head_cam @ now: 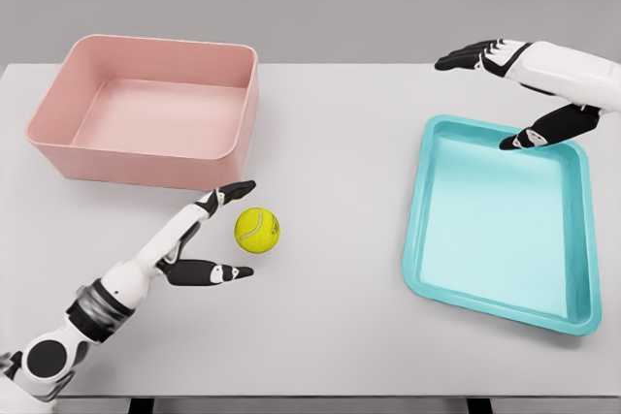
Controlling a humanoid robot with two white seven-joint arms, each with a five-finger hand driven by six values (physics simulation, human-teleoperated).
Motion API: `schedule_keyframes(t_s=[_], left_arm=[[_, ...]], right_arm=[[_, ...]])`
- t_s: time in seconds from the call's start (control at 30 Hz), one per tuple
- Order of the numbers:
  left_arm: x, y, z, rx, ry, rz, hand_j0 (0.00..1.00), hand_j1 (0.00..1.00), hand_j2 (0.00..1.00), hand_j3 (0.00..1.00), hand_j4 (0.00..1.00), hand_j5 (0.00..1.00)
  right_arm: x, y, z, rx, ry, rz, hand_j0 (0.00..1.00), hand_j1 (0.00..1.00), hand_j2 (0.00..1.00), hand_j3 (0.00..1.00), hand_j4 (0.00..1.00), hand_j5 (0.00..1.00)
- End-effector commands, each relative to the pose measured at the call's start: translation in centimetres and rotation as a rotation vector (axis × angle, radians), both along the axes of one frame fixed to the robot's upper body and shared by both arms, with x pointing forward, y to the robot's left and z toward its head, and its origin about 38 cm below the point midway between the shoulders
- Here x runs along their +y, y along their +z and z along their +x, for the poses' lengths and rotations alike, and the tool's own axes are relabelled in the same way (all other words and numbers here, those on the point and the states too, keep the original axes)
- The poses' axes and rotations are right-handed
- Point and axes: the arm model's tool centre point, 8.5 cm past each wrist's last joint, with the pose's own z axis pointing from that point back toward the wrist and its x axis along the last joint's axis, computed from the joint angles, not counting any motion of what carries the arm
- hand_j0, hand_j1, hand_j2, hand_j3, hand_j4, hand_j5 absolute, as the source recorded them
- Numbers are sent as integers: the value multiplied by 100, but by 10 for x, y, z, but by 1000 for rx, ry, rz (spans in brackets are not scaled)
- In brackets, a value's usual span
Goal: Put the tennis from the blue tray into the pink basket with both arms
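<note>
One tennis ball (257, 230) just right of the spread, empty left hand (204, 239), one pink basket (146, 109) beyond it — right hand (524, 94) released above one blue tray (500, 225)

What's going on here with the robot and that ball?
The tennis ball lies on the white table, between the pink basket and the blue tray, inside neither. The left hand is open right beside the ball, fingers spread toward it without gripping. The right hand hovers open over the tray's far edge, holding nothing.
</note>
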Motion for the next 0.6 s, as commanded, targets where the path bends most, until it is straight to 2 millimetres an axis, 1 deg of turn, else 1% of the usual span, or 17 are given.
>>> schedule_keyframes(t_s=[0.0, 0.03, 0.07, 0.1, 0.33, 0.43, 0.57], left_arm=[[0, -4, 1, 37, 17, 4, 95, 95, 95, 95, 95, 95], [0, -4, 1, 37, 17, 3, 95, 95, 95, 95, 95, 95], [0, -4, 2, 39, 17, 0, 95, 95, 95, 95, 95, 95], [0, -4, 2, 46, 20, -9, 95, 95, 95, 95, 95, 95], [-3, -5, 6, 70, 23, -1, 95, 95, 95, 95, 95, 95], [-7, -8, 10, 75, 28, -5, 95, 95, 95, 95, 95, 95], [-7, -12, 13, 86, 38, -2, 95, 95, 95, 95, 95, 95]], right_arm=[[-1, 2, 0, -4, -1, 9, 100, 100, 100, 100, 100, 100], [2, 2, 1, -5, 4, 21, 100, 100, 100, 100, 100, 100], [10, -1, 3, -6, 18, 50, 100, 100, 100, 100, 100, 100], [11, -1, 3, -5, 20, 55, 100, 100, 100, 100, 100, 100], [12, -4, 3, 3, 22, 55, 100, 100, 100, 100, 100, 100], [12, -5, 3, 6, 22, 54, 100, 100, 100, 100, 100, 100], [11, -7, 3, 14, 20, 51, 100, 100, 100, 100, 100, 100]])
